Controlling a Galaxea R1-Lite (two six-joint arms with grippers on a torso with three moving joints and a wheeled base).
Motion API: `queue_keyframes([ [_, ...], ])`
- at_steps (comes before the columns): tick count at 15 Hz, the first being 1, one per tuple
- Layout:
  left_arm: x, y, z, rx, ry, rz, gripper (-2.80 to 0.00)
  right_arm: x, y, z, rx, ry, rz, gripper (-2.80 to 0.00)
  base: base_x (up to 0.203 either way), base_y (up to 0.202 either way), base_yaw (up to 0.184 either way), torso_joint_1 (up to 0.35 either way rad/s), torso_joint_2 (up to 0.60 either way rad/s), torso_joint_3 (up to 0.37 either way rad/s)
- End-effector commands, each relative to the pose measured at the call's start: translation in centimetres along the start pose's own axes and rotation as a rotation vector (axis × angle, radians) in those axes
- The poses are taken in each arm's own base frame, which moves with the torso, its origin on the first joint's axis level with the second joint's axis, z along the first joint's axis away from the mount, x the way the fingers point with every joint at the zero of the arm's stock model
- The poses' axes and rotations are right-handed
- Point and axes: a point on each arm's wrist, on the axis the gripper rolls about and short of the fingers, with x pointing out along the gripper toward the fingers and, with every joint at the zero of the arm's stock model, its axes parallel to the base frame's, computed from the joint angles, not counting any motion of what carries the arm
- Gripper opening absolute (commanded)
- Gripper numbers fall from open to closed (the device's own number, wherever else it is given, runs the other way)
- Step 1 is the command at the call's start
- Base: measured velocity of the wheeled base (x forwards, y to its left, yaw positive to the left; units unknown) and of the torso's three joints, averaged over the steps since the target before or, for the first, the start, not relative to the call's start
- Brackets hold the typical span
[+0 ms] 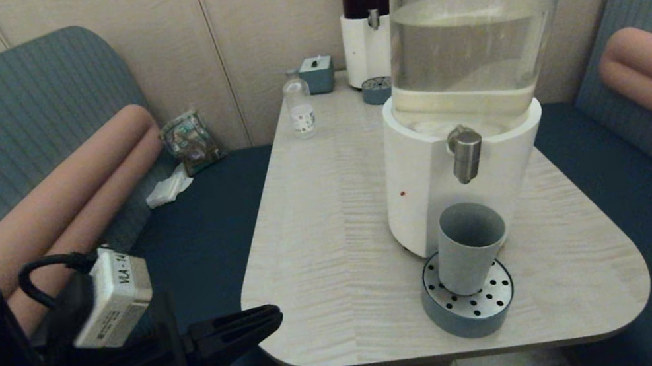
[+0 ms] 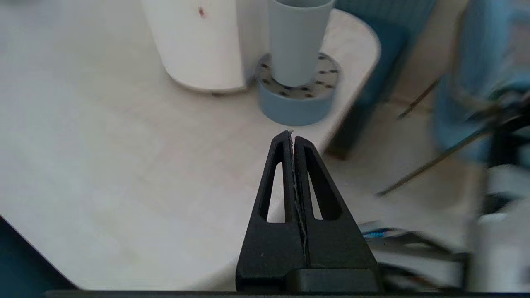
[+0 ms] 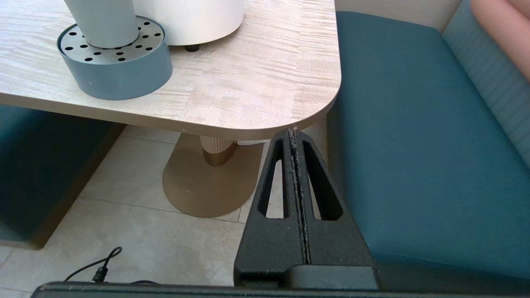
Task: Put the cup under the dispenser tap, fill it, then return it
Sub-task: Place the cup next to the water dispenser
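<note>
The grey-blue cup [image 1: 468,245] stands upright on a round perforated drip tray [image 1: 470,308], directly below the brushed-steel dispenser tap [image 1: 466,151] of the big white-based dispenser [image 1: 435,190] holding clear liquid. The cup [image 2: 297,39] and tray [image 2: 296,97] also show ahead of my left gripper [image 2: 292,133], which is shut and empty over the table's near left part. In the head view that left gripper [image 1: 276,316] hovers at the table's front left edge, well apart from the cup. My right gripper [image 3: 293,131] is shut and empty, parked below the table's near right corner; the cup [image 3: 103,20] shows there too.
A second dispenser [image 1: 367,15] with dark-red liquid, a small clear bottle [image 1: 300,107] and a tissue box [image 1: 317,74] stand at the table's [image 1: 320,224] far end. Teal bench seats [image 3: 414,136] flank both sides. A cable [image 3: 95,267] lies on the floor.
</note>
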Motion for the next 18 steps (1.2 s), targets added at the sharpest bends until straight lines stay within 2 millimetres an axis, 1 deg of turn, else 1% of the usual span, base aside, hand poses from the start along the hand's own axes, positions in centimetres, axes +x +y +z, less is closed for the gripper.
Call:
queue_keyframes([
  [1,2.0,1.1,-1.2,0.035,0.033,-0.019,-2.8,0.0,0.0,0.0,-0.001,-0.003,0.0,-2.8,0.0,0.0,0.0,0.0,0.0,0.0],
  [2,3.2,2.0,-1.3,0.064,0.024,-0.022,-2.8,0.0,0.0,0.0,-0.001,-0.002,0.0,-2.8,0.0,0.0,0.0,0.0,0.0,0.0],
  [5,7.0,5.0,-0.1,0.146,-0.052,-0.041,-2.8,0.0,0.0,0.0,-0.001,-0.003,0.001,-2.8,0.0,0.0,0.0,0.0,0.0,0.0],
  [6,8.1,5.8,-0.1,0.158,-0.066,-0.052,-2.8,0.0,0.0,0.0,-0.001,-0.002,0.001,-2.8,0.0,0.0,0.0,0.0,0.0,0.0],
  [9,10.3,7.0,-0.9,0.158,-0.065,-0.069,-2.8,0.0,0.0,0.0,-0.001,-0.003,0.0,-2.8,0.0,0.0,0.0,0.0,0.0,0.0],
  [10,11.0,7.4,-1.6,0.151,-0.059,-0.071,-2.8,0.0,0.0,0.0,-0.001,-0.002,0.0,-2.8,0.0,0.0,0.0,0.0,0.0,0.0],
  [11,11.7,7.7,-2.1,0.148,-0.057,-0.074,0.0,0.0,0.0,0.0,-0.001,-0.002,0.0,-2.8,0.0,0.0,0.0,0.0,0.0,0.0],
  [14,13.0,7.4,-2.0,0.153,-0.072,-0.1,0.0,0.0,0.0,0.0,-0.001,-0.002,0.001,-2.8,0.0,0.0,0.0,0.0,0.0,0.0],
  [18,14.3,6.2,-2.1,0.147,-0.073,-0.148,0.0,0.0,0.0,0.0,-0.001,-0.003,0.0,-2.8,0.0,0.0,0.0,0.0,0.0,0.0],
])
